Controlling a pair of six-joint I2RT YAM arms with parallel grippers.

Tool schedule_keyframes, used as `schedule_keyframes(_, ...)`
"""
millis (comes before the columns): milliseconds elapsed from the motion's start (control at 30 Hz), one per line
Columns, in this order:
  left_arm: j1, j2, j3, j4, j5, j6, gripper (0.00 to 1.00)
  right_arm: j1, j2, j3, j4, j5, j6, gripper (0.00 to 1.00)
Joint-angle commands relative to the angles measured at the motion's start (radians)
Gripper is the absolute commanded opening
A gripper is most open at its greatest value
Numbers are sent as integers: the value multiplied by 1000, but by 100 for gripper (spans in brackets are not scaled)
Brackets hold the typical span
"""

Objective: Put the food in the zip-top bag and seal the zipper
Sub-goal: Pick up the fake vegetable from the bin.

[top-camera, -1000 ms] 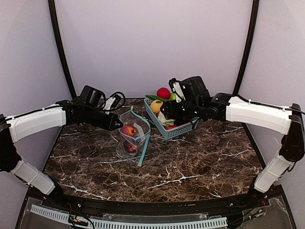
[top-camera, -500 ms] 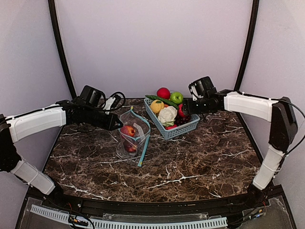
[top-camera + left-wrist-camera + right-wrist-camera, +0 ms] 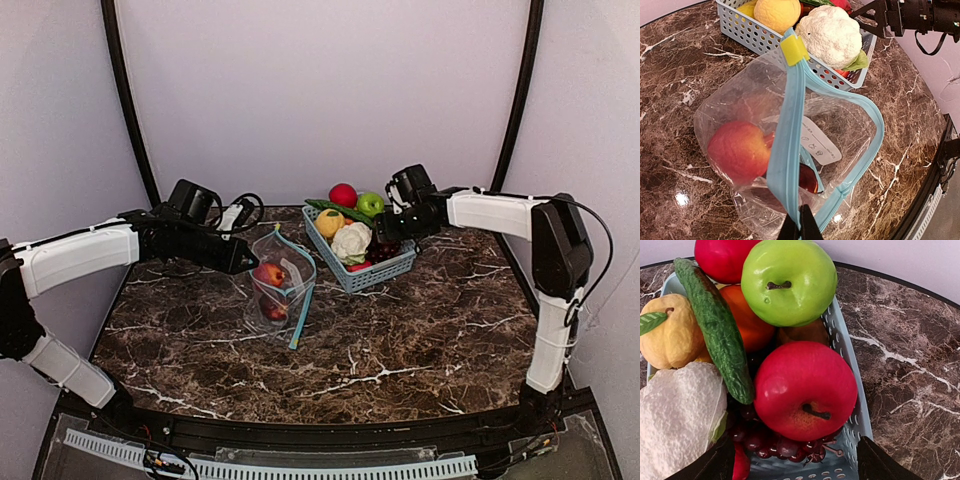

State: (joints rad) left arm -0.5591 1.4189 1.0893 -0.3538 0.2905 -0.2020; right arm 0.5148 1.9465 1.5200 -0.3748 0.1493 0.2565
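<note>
The right gripper [image 3: 794,447], jaws spread wide and empty, hovers over the basket [image 3: 862,422]. A red apple [image 3: 805,390] sits straight ahead, centred between its fingers, the nearest food. The left gripper [image 3: 800,225] is pinched shut on the bag [image 3: 730,105] rim, holding the mouth open just left of the basket. A peach [image 3: 737,150] lies inside.

Blue basket [image 3: 382,272] on marble table [image 3: 400,340]

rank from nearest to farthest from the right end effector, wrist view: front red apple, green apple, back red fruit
1. front red apple, just ahead of the right end effector
2. green apple, behind it
3. back red fruit, far upper left
</note>
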Motion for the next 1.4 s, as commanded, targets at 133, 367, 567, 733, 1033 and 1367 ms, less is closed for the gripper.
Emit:
schedule_keyframes(133,-1,0,-4,-27,11,12,1,-21,94,89,-4,19,-38,83)
schedule_keyframes(367,-1,7,-3,-26,18,10,1,-22,145,134,-11,36,-65,82)
schedule_keyframes(567,-1,12,-2,-27,25,10,1,-21,183,170,-21,49,-76,80)
schedule_keyframes(733,0,13,-1,-27,28,9,1,-21,191,181,-21,52,-76,72)
schedule_keyframes(1033,-1,7,-1,-27,29,8,1,-21,134,142,-21,69,-58,64)
schedule_keyframes(1367,-1,1,-3,-27,24,8,1,-21,-77,-10,-42,143,-56,63)
